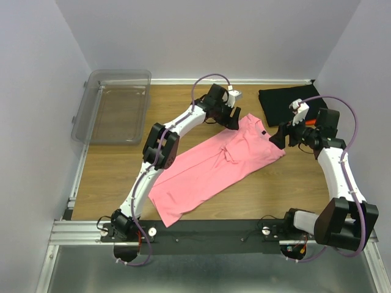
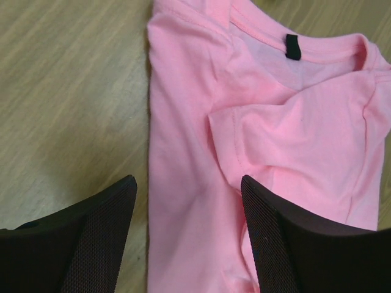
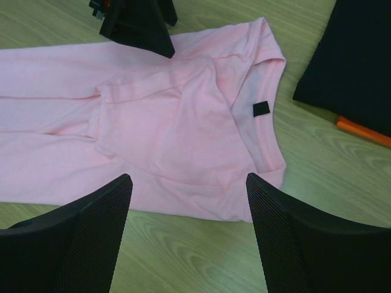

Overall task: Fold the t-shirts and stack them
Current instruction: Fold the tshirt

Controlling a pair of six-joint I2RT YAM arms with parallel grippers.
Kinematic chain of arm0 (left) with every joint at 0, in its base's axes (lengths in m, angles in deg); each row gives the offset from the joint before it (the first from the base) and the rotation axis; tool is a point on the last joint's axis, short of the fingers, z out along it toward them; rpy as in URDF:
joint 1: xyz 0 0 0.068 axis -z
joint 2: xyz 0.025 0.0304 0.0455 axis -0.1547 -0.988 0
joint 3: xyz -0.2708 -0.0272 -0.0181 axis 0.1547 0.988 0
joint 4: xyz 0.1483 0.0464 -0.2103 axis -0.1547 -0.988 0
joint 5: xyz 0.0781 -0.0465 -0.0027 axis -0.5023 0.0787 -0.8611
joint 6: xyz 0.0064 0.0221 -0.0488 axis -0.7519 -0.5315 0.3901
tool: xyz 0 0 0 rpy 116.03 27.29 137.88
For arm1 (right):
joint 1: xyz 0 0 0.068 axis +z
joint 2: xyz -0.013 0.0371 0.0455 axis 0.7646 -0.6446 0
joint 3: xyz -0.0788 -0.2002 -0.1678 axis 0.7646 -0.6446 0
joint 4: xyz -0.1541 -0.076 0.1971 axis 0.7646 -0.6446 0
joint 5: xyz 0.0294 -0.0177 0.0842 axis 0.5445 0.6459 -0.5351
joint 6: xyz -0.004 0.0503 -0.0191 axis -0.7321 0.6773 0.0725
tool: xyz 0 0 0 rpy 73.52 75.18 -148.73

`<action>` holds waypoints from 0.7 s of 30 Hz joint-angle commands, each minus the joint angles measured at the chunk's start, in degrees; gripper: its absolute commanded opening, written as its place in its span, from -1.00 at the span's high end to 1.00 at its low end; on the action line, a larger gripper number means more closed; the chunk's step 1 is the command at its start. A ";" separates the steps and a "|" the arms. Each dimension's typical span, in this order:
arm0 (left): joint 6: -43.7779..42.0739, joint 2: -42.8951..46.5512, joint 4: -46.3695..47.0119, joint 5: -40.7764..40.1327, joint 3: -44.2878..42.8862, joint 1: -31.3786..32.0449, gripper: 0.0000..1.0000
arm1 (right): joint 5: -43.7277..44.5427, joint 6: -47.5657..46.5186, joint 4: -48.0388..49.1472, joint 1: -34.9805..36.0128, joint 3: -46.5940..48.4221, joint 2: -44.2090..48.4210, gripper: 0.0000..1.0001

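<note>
The pink t-shirt (image 1: pixel 214 162) lies on the wooden table, folded lengthwise, its collar and dark neck label (image 1: pixel 261 132) to the far right. It also shows in the left wrist view (image 2: pixel 256 134) and the right wrist view (image 3: pixel 171 134). My left gripper (image 1: pixel 231 119) is open and empty above the shirt's far edge near the collar. My right gripper (image 1: pixel 280 138) is open and empty just right of the collar. A folded black t-shirt (image 1: pixel 287 101) lies at the back right with an orange one (image 3: pixel 361 130) showing under its edge.
A clear plastic bin (image 1: pixel 115 105) stands at the back left of the table. Grey walls close in the back and both sides. A black strip and metal rail (image 1: pixel 201 231) run along the near edge by the arm bases.
</note>
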 commanded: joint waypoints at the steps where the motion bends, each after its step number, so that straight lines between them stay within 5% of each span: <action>1: -0.92 -2.47 -2.23 -3.03 -2.71 -0.46 -0.53 | -3.74 1.65 -1.00 -0.40 -0.31 1.08 -0.65; 12: -0.83 -7.13 -4.69 3.90 -5.26 0.68 -0.20 | -4.27 0.94 -1.00 -0.58 -0.75 0.37 -0.64; 19: 0.75 -6.35 -3.73 5.75 -4.38 0.59 0.53 | -4.01 0.86 -1.00 -0.67 -0.75 0.02 -0.64; 21: 2.50 -5.73 -2.94 5.57 -3.77 0.07 0.88 | -3.83 0.86 -1.00 -0.76 -0.83 -0.24 -0.64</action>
